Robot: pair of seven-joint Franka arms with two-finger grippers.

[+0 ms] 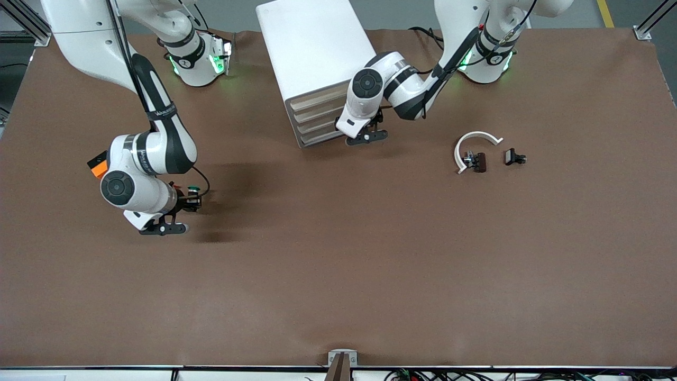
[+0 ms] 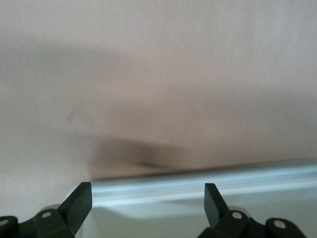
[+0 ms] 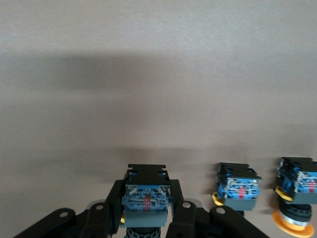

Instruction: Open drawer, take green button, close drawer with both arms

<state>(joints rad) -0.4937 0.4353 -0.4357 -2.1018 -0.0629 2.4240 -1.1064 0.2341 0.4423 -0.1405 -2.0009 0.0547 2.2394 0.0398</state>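
Note:
My right gripper (image 1: 191, 202) is shut on the button (image 1: 194, 188), low over the table toward the right arm's end. Its green cap shows in the front view. In the right wrist view the black-and-blue body (image 3: 147, 196) sits clamped between the fingers of that gripper (image 3: 147, 213). My left gripper (image 1: 376, 125) is open and empty, close in front of the white drawer cabinet (image 1: 317, 58), by its lower drawers. The drawer fronts (image 1: 317, 119) look flush. In the left wrist view the open left gripper (image 2: 147, 203) frames a pale cabinet edge (image 2: 198, 181).
Two other buttons stand on the table beside the held one, one yellow-capped (image 3: 237, 188) and one orange-rimmed (image 3: 296, 196). An orange-and-black part (image 1: 98, 165) shows by the right arm. A white curved piece (image 1: 476, 143) and two small black parts (image 1: 478, 162) (image 1: 514, 157) lie toward the left arm's end.

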